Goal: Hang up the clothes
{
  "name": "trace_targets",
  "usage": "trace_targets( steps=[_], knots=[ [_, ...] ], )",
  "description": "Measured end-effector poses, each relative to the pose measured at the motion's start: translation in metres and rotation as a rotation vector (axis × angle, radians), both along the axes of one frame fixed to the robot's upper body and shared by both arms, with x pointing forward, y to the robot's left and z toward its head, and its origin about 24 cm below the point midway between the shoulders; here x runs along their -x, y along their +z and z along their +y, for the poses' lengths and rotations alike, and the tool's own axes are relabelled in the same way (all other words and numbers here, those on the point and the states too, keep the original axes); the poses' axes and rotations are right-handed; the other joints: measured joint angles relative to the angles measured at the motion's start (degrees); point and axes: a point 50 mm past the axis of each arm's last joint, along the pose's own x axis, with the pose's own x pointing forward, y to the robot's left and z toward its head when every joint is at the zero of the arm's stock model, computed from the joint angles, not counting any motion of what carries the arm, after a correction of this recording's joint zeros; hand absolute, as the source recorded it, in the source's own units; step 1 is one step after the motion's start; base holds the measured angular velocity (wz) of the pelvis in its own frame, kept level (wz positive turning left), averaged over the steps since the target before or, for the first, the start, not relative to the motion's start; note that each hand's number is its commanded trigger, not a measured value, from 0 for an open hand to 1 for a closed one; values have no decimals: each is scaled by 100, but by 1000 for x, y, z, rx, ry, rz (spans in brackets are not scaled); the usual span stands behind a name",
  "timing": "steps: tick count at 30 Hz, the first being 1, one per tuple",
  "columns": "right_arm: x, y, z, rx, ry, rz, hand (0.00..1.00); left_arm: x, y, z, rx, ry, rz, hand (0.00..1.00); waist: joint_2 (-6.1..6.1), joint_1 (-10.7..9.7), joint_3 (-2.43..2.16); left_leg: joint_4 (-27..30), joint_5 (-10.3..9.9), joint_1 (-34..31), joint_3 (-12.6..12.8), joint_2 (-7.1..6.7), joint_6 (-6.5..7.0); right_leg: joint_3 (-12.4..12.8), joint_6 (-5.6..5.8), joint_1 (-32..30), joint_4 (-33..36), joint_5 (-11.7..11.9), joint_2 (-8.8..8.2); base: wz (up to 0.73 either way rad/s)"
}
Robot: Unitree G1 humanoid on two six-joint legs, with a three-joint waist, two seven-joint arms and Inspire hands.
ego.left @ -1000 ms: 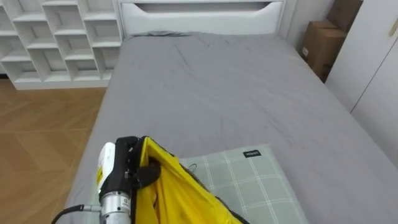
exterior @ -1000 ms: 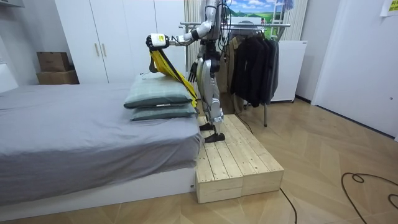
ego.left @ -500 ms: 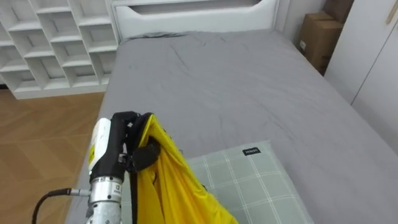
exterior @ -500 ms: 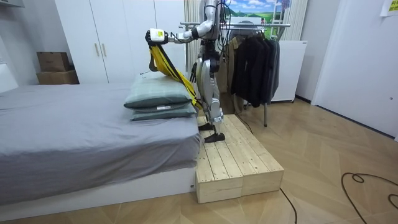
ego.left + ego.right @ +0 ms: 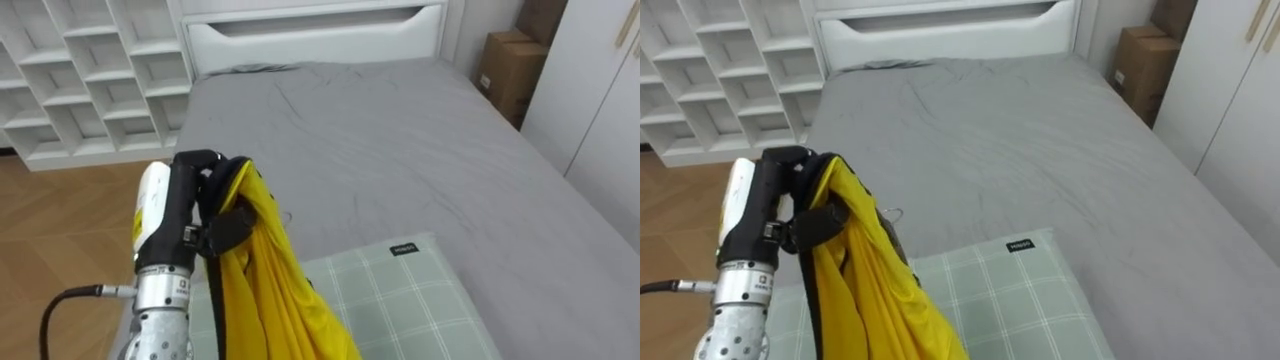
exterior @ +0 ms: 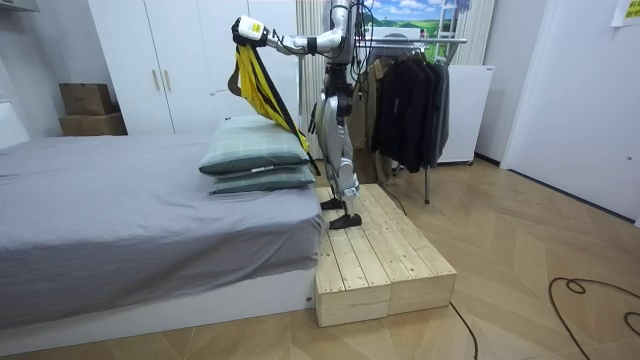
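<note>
The left hand (image 5: 208, 205) is holding higher than a second ago, lifting the bright yellow cloth garment (image 5: 272, 290) further above the stacked pale green checked pillows (image 5: 405, 300); its dark fingers are curling tightly round the bunched top of the garment; the yellow cloth is hanging from that fist in a long drape, its lower end trailing down past the pillows' near edge; the wide grey-sheeted bed (image 5: 400, 150) is lying beyond; the robot is standing upright on the low pale wooden plank platform (image 6: 380, 250) beside the bed, a metal clothes rack of dark garments (image 6: 410, 90) behind it; the right hand (image 6: 312, 122) is hanging by its hip, and I cannot tell how its fingers are set.
</note>
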Motion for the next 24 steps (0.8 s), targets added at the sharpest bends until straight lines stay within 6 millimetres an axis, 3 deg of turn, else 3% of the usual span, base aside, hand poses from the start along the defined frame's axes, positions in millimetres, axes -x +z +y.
trace_targets(
  steps=[6,15,18,24],
  knots=[
    [2,0,-1,8,-8,18,0,0,6,1,-7,-5,-24,100,31,-18,-11,0,-6,-18,8,-1,6,-2,1,0,-10,-3,3,0],
    [-4,1,-4,15,-3,5,0,5,36,-8,-58,-42,-157,100,161,27,-24,-10,-7,73,85,9,6,37,1,30,15,-2,8,-2],
    [-12,3,-3,13,11,-18,0,4,42,-6,-84,-54,-176,100,211,37,6,-10,-7,80,100,9,6,70,1,19,24,-6,7,-4],
    [-41,9,1,4,60,-105,0,7,59,-10,-111,-79,-253,100,238,74,-3,-5,-12,0,136,7,15,125,5,-87,56,-16,13,-3]
  ],
)
